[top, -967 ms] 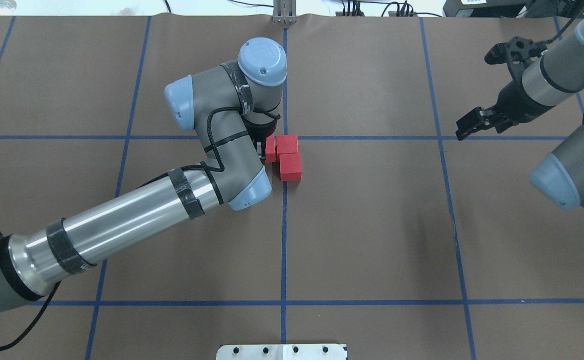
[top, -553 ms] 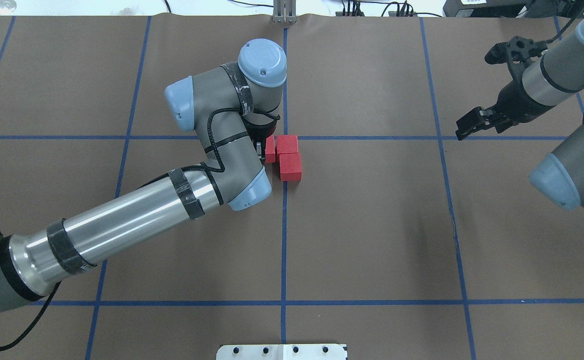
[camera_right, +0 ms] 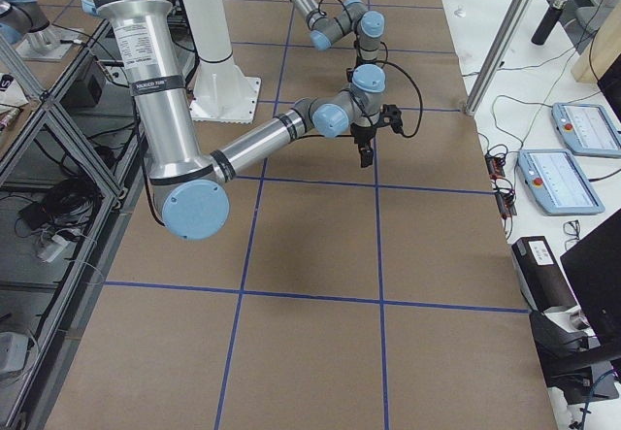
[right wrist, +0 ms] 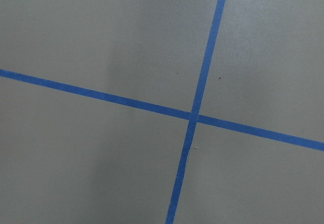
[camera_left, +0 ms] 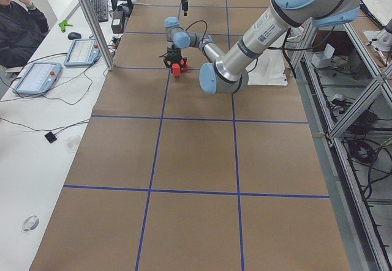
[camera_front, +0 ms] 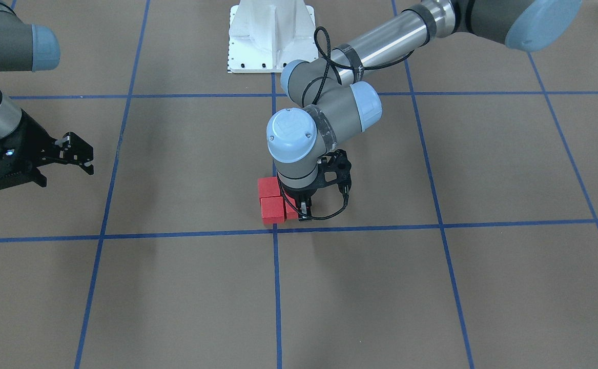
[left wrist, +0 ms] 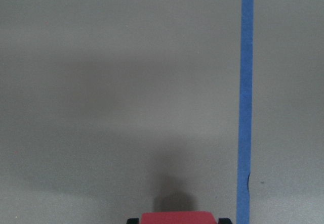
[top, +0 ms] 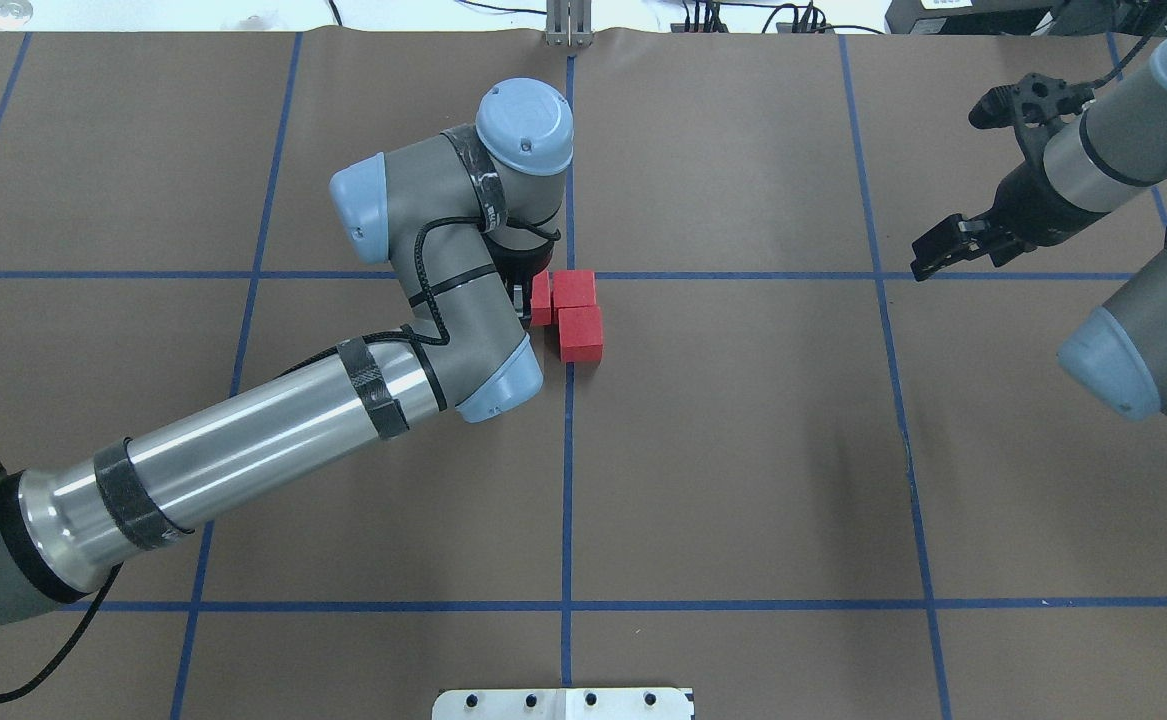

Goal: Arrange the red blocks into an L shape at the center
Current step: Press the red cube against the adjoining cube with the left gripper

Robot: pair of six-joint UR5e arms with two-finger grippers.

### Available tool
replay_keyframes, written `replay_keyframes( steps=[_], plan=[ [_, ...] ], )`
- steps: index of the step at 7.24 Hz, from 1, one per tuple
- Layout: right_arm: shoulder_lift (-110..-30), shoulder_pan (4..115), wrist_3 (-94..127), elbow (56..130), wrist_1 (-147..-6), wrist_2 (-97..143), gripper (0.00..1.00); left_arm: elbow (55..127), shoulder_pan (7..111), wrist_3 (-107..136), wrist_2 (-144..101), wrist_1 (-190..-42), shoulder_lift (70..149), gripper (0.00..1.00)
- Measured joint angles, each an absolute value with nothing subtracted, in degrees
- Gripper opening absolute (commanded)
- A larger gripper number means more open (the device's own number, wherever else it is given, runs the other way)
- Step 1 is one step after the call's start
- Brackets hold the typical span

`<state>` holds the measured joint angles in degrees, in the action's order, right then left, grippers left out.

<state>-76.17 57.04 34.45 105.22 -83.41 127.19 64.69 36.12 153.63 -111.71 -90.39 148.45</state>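
Left arm (top: 243, 450): grey joints, pale-blue screwed caps, silver tube, black tape bands, black cable. Right arm (top: 1123, 160) alike. Left tool (camera_front: 299, 209) and right tool (camera_front: 65, 172): black.

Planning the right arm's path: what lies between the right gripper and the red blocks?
In the overhead view, only bare brown surface crossed by blue tape lines separates the right gripper from the red blocks.

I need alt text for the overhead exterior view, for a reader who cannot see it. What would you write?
Three red blocks lie close together in a rough L beside the center crossing of blue tape on a brown table. The left gripper, mostly hidden under its wrist, is at the leftmost block; the right gripper hangs off at the right.
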Motion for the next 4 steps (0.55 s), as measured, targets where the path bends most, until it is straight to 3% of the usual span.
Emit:
replay_keyframes(
  steps=[4],
  plan=[
    [-76.26, 57.08, 34.46, 105.27, -83.41, 127.26, 0.99, 64.69, 35.60, 153.73, -111.71, -90.47, 148.50, 0.00]
  ],
)
